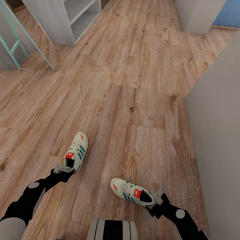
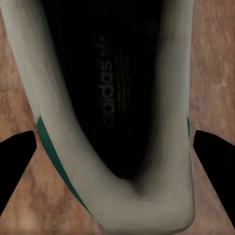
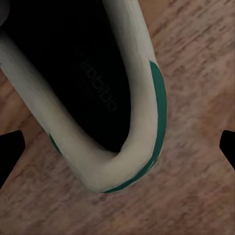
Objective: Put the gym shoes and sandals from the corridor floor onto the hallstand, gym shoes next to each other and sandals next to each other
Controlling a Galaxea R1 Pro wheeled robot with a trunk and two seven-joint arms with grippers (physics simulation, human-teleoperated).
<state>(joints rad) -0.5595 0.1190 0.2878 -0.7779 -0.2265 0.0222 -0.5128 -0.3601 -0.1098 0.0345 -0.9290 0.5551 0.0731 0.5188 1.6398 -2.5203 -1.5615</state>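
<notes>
The corridor floor [image 1: 136, 82] is the biggest thing here, all light brown wood planks. At about eleven o'clock stands the hallstand [image 1: 66, 10], a pale grey unit with open shelves. Its top is cut off by the edge, and I can see nothing on the shelves that show. A grey wall [image 1: 221, 140] fills the three o'clock side. A thin teal frame [image 1: 18, 42] leans at ten o'clock, and I cannot tell what it belongs to.

The two gym shoes lie on the floor, well apart. The left gym shoe [image 1: 76, 151] sits at about seven o'clock, toe pointing away. The right gym shoe [image 1: 131, 191] lies at about five o'clock, turned sideways with its toe toward the left.

The left gripper [image 1: 63, 169] is at the heel of the left gym shoe. Up close, its dark fingers [image 2: 17, 166] are closed in against both sides of the heel [image 2: 142, 205], so it is gripped. The right gripper [image 1: 157, 200] is at the heel of the right gym shoe. Its fingertips [image 3: 10, 152] are spread far apart, with the heel [image 3: 122, 166] between them, not squeezed.

The inside of each shoe is dark, with a faint printed name.
</notes>
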